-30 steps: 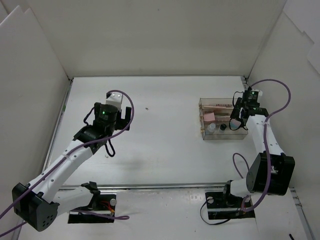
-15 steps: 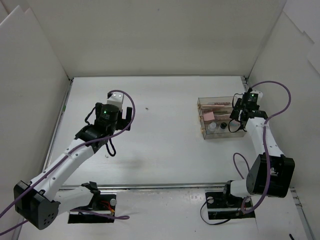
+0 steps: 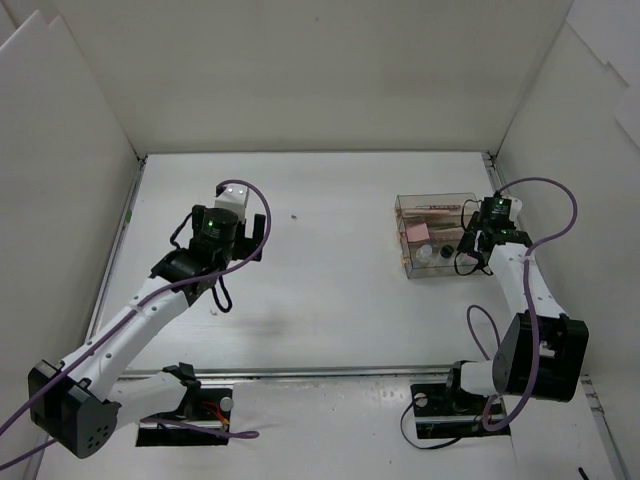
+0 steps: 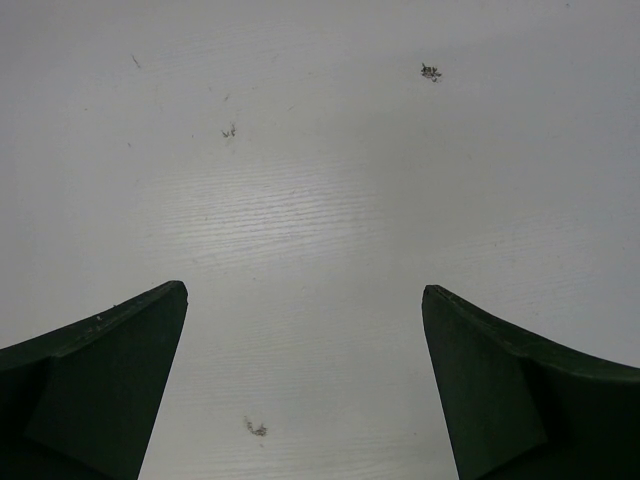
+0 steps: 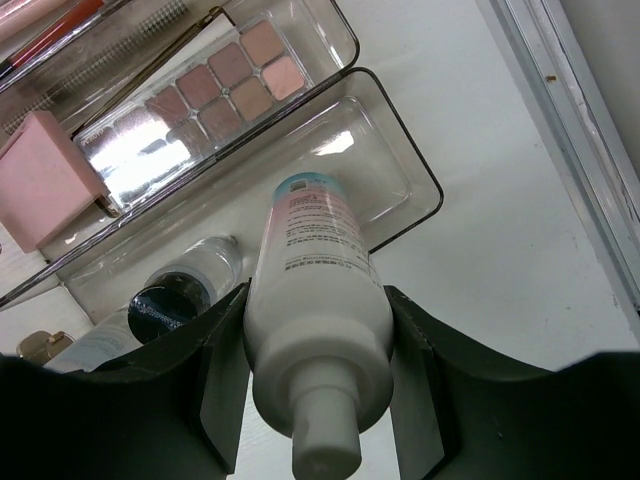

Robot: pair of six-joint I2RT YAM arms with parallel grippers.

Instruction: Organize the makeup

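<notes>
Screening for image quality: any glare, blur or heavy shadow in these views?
Right wrist: glare on the palette, and the bottle goes soft at its nozzle near the lens. Left wrist: pale sheen on the table under the open left claw. Top external: evenly lit, faint shadow beside the left arm.

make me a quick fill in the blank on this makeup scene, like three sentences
1. The left pincer is ___, with nothing between its fingers.
2. The right pincer is ___ on the pump bottle.
3. The eyeshadow palette lies in the clear organizer beside a square block coloured ___.

Missing words: open; shut; pink
</notes>
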